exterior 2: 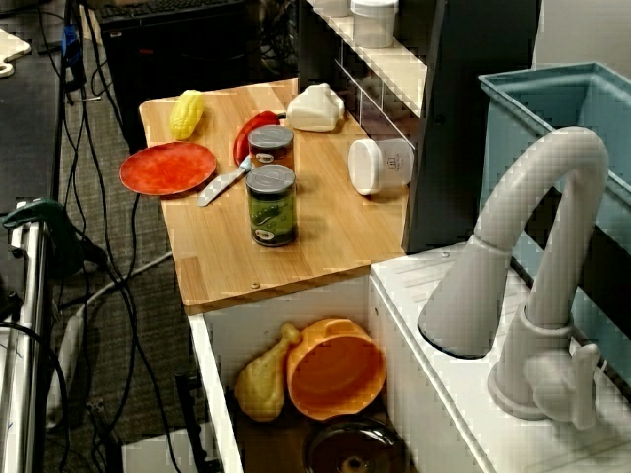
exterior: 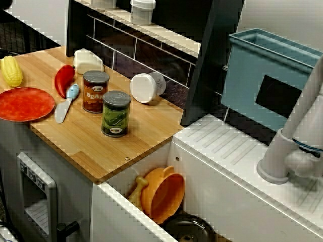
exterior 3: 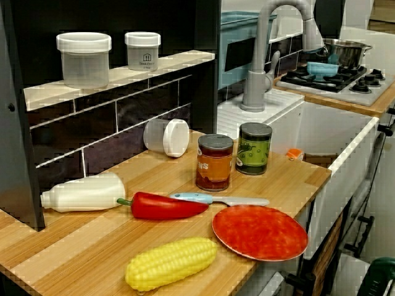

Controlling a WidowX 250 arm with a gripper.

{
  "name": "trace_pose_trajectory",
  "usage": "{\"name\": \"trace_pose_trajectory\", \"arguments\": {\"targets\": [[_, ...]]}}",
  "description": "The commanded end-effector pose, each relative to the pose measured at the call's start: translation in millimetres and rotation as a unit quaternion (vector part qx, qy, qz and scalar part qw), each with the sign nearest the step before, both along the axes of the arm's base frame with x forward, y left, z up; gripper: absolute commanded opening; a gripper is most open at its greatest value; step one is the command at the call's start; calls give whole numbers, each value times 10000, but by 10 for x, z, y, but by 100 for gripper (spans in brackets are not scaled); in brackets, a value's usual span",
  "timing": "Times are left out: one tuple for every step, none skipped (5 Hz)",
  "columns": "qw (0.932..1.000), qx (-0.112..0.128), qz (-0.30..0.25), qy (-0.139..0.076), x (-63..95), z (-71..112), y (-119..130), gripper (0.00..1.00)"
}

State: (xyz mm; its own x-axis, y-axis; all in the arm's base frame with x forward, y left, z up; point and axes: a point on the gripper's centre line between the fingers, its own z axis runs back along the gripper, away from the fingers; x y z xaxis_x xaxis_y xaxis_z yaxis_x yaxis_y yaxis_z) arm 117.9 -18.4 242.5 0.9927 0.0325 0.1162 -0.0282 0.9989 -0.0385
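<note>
No gripper or arm shows in any view. On the wooden counter (exterior: 75, 136) a green-labelled can (exterior: 116, 113) and a brown-labelled can (exterior: 95, 91) stand upright side by side. Beside them a blue-handled knife (exterior: 67, 102) lies next to a red pepper (exterior: 64, 79). A red plate (exterior: 24, 103) sits at the counter's front edge, with a yellow corn cob (exterior: 11, 70) behind it. A white bottle (exterior: 87, 61) and a white-lidded jar (exterior: 147, 87) lie on their sides near the tiled wall. The low view from the counter's end shows the same cans (exterior 3: 214, 161), pepper (exterior 3: 166, 206) and plate (exterior 3: 259, 231).
The sink (exterior 2: 212, 355) holds an orange bowl (exterior 2: 335, 370), a toy drumstick (exterior 2: 261, 379) and a dark pot (exterior 2: 355, 448). A grey faucet (exterior 2: 537, 286) rises beside it, with a blue bin (exterior: 267, 75) behind. Two jars (exterior 3: 83, 58) stand on the shelf. A stove with a pot (exterior 3: 342, 52) lies beyond.
</note>
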Motion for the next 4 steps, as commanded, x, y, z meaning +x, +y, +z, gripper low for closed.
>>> {"name": "trace_pose_trajectory", "arguments": {"targets": [[9983,-256,-148,-507,130,278,-171,100],[9966,-301,-194,-747,266,418,-287,100],[9980,-91,-35,-622,389,261,-213,100],[9977,-156,27,-659,411,308,-194,100]]}}
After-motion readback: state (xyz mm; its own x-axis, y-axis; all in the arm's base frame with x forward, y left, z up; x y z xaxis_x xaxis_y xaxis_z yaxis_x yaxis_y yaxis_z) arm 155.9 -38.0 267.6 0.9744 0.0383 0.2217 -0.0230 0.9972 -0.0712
